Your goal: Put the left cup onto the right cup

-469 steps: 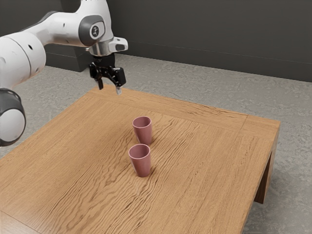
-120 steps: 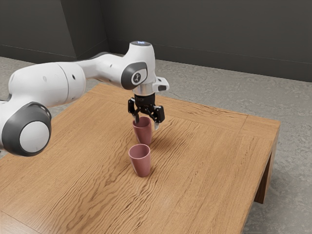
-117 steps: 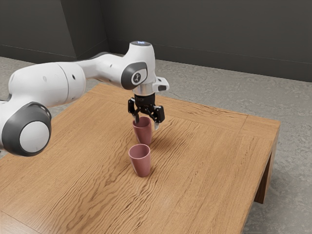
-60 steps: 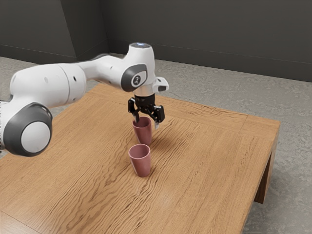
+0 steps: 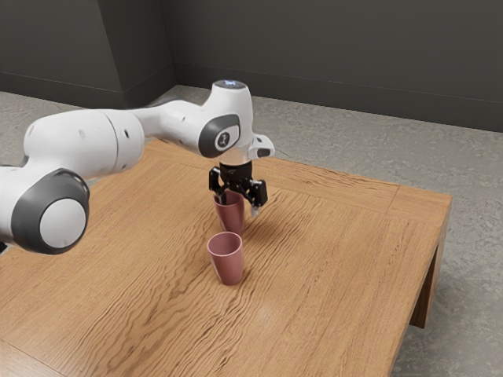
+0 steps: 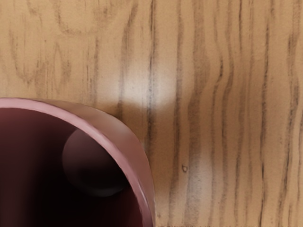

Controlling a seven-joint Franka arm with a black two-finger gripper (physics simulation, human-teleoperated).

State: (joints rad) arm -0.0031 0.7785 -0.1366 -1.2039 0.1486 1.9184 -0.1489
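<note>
Grasping is the step in hand. The gripper point(image 5: 237, 200) hangs over the left cup point(image 5: 231, 218), the farther of the two pink cups in the exterior view. Its black fingers are spread and reach down on either side of the rim, one inside the cup's mouth and the other outside it at roughly four o'clock. They look released, with no squeeze on the wall to be seen. The cup stands upright on the wooden table point(image 5: 338, 259), and the wrist view looks down into its dark open mouth. The right cup point(image 5: 225, 259) stands upright too, near the left cup at about six o'clock from it, and the two do not touch.

To do this well, the hand probably needs to sink a little further, so that the pads meet the wall below the rim rather than on its lip. The cup widens upward, so a hold under the flare should be less likely to let it slide out. The fingers should close evenly from both sides. A finger that arrives first would likely push the light cup toward its neighbour or tip it.

Once clenched, a straight lift seems safest, high enough for the base to clear the other rim. Only then should the cup travel toward six o'clock. It should be centred over the right cup's mouth and kept level before it is lowered.
</note>
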